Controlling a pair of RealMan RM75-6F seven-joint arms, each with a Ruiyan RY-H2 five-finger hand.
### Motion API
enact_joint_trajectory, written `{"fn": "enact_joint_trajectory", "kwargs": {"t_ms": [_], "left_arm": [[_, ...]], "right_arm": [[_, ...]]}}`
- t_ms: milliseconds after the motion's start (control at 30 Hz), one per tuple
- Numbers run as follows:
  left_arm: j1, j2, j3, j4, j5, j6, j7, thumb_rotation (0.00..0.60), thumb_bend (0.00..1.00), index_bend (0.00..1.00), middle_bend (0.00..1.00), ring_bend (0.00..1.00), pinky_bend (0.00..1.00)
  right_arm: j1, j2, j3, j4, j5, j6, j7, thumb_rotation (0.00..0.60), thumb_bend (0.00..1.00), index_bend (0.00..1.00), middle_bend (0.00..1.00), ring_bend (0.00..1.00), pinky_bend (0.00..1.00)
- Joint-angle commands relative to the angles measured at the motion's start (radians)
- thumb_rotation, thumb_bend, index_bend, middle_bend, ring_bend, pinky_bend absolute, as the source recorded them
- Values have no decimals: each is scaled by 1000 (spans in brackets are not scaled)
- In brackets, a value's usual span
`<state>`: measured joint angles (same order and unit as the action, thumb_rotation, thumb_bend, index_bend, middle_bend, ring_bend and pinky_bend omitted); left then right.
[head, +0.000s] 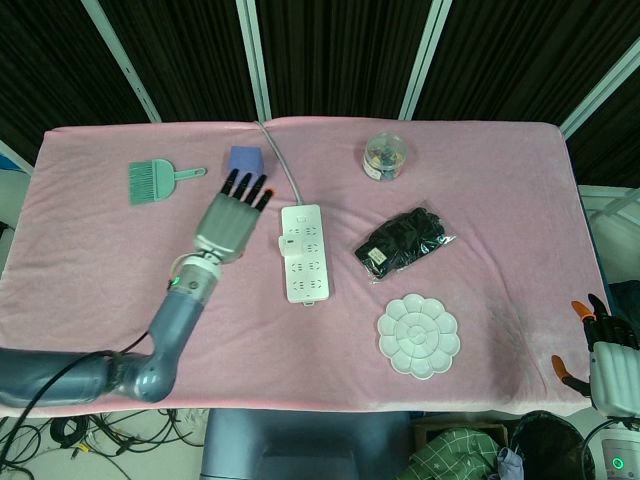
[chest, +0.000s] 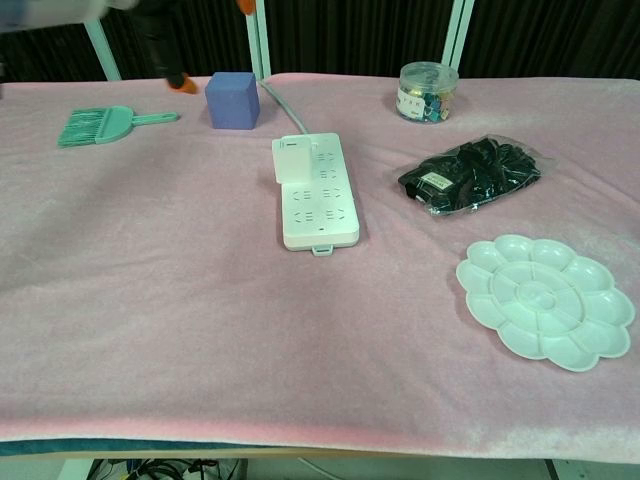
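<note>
**A:** Start with the biggest thing. What did you have under you?

**B:** You had the long table covered in pink cloth (head: 120, 280). On it, near the middle, lay the white rectangular power strip (head: 304, 252) with its grey cable (head: 280, 160) running to the far edge. It lay flat and a white plug adapter was plugged into it.

**A:** And your left hand?

**B:** Your left hand (head: 230, 218) hung above the cloth with its fingers straight and apart, gripping nothing. It sat just left of the power strip, apart from it, with the orange-tipped fingers pointing at the blue-violet foam cube (head: 245, 160). In the chest view only dark fingertips showed at the top edge, too blurred to read.

**A:** The right one?

**B:** Your right hand (head: 600, 345) was low at the right corner, off the table edge and well apart from everything. Its fingers were spread and it carried nothing.

**A:** What else was on the cloth?

**B:** The white flower-shaped plastic paint palette (head: 418, 336) lay near the front on the right. Between it and the far edge lay the clear bag of black items (head: 405, 242), just right of the power strip. The small green plastic hand brush (head: 160, 181) lay far left. The small round clear jar of coloured bits (head: 385, 157) stood near the far edge.
</note>
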<state>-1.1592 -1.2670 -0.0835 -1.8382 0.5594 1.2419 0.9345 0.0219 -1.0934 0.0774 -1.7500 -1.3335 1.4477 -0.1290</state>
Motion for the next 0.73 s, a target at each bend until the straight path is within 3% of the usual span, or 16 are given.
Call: {"fn": "enact_joint_trajectory", "kwargs": {"t_ms": [33, 133, 267, 533, 733], "left_arm": [[283, 227, 184, -195, 251, 192, -239, 600, 194, 107, 16, 0, 16], [428, 302, 279, -199, 384, 235, -423, 600, 194, 106, 8, 0, 16], [572, 352, 370, -133, 534, 271, -615, 600, 194, 106, 5, 0, 13], [749, 299, 423, 65, 791, 371, -824, 600, 194, 105, 4, 0, 0], [813, 272, 399, 118, 858, 415, -843, 600, 194, 105, 5, 0, 0]], "right_arm": [[-1, -2, 0, 0, -3, 3, -5, 600, 202, 149, 42, 171, 136], [0, -4, 1, 1, -3, 7, -13, 600, 202, 149, 42, 171, 136], [0, -7, 1, 2, -9, 13, -24, 600, 202, 149, 43, 171, 136], [3, -13, 2, 8, -11, 12, -28, 600, 203, 149, 42, 171, 136], [3, -11, 2, 13, -14, 11, -18, 600, 203, 149, 42, 171, 136]]}}
